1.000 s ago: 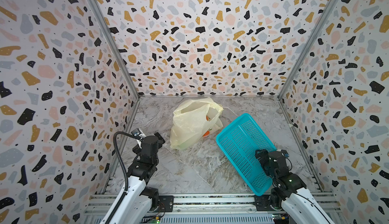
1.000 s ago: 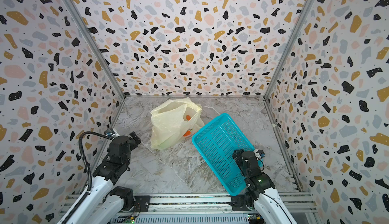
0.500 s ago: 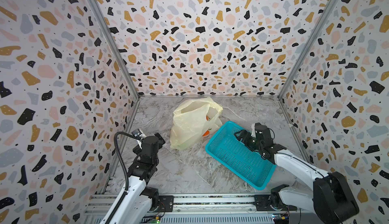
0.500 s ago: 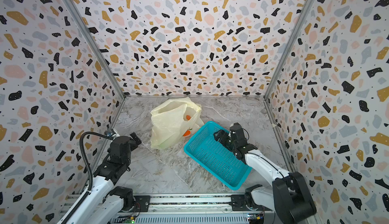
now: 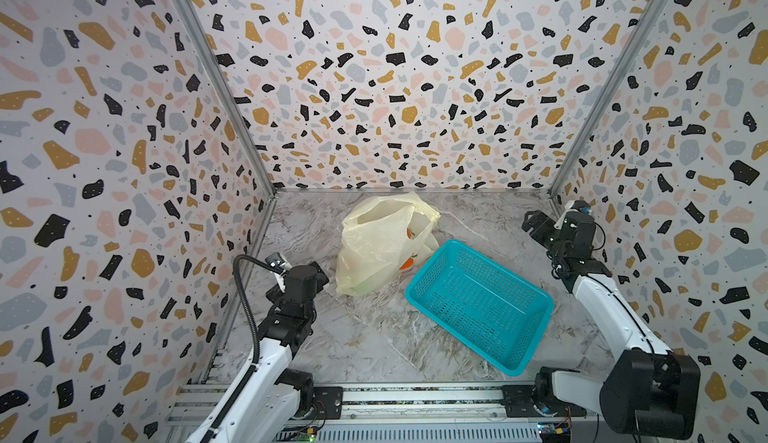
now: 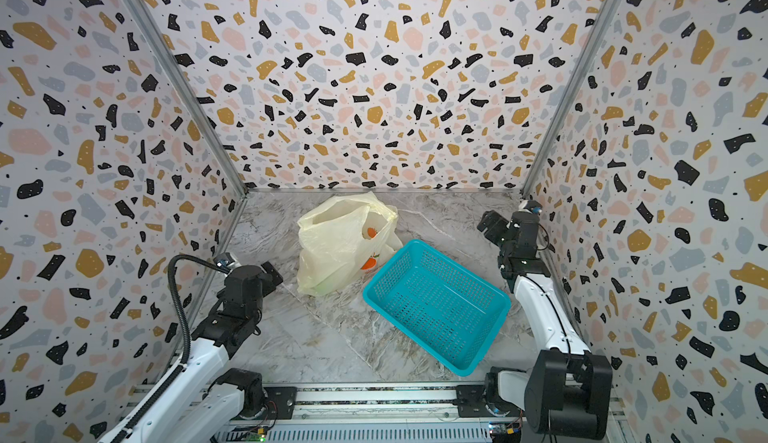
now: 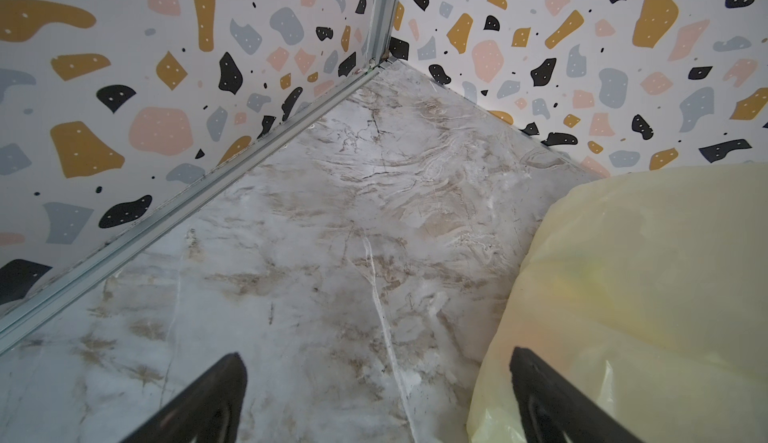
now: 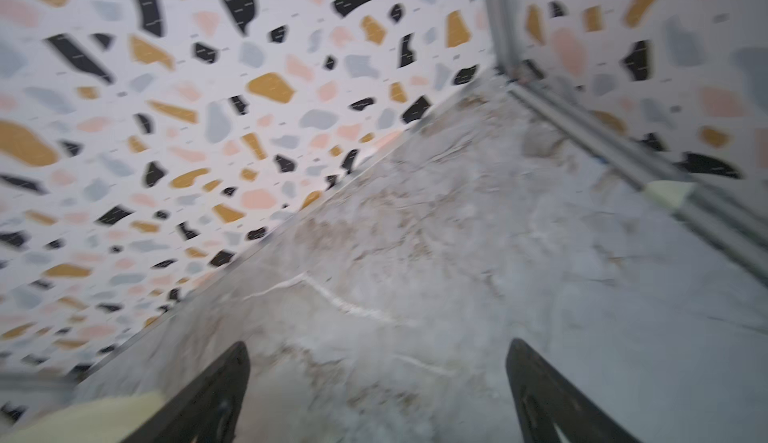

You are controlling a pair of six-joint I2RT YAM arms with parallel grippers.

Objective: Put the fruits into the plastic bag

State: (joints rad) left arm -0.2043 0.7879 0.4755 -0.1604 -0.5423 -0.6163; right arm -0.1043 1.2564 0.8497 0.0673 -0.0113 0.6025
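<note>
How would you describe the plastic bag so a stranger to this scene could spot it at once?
Start at the marble tabletop inside the terrazzo-patterned walls and look toward the middle of the back. There sits the plastic bag, beside the teal basket. It alone is soft, crinkly and translucent pale yellow, with orange patches showing through.

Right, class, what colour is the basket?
The basket is teal, with small holes all over; it shows best in a top view.

crinkly translucent plastic bag (image 5: 374,249); perforated plastic basket (image 5: 430,272) (slightly glossy); marbled tabletop (image 5: 353,337).
</note>
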